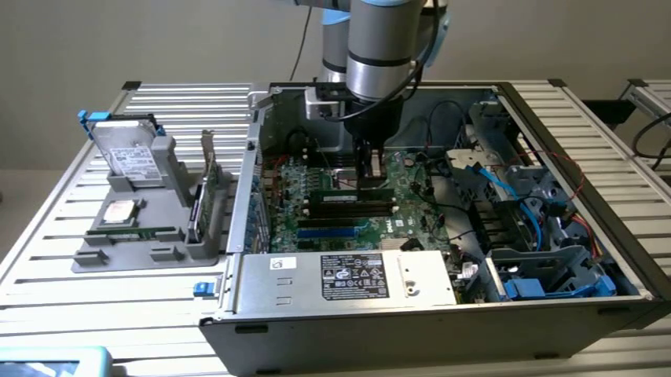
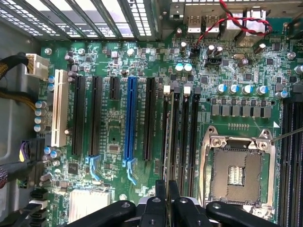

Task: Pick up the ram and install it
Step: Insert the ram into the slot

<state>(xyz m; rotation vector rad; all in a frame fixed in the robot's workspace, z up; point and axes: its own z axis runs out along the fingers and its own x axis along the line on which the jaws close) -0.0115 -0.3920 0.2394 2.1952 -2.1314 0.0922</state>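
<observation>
My gripper (image 1: 368, 177) reaches down into the open computer case (image 1: 545, 149) over the motherboard (image 1: 409, 177). Right under its fingertips a ram (image 1: 338, 192), a narrow green stick, stands on edge along the black memory slots (image 1: 346, 210). The fingers look shut on its top edge. In the wrist view my gripper (image 2: 166, 189) has its two fingers (image 2: 161, 189) drawn almost together above the memory slots (image 2: 180, 132), beside the bare CPU socket (image 2: 236, 172). How deep the ram sits in its slot I cannot tell.
At the exterior view's left a grey holder (image 1: 94, 263) carries a silver hard drive (image 1: 131, 153), an upright green expansion card (image 1: 210, 177) and another narrow green stick (image 1: 131, 233). Cables (image 1: 493, 196) and blue drive bays (image 1: 555, 275) crowd the case's right side. The power supply (image 1: 346, 276) sits along the front.
</observation>
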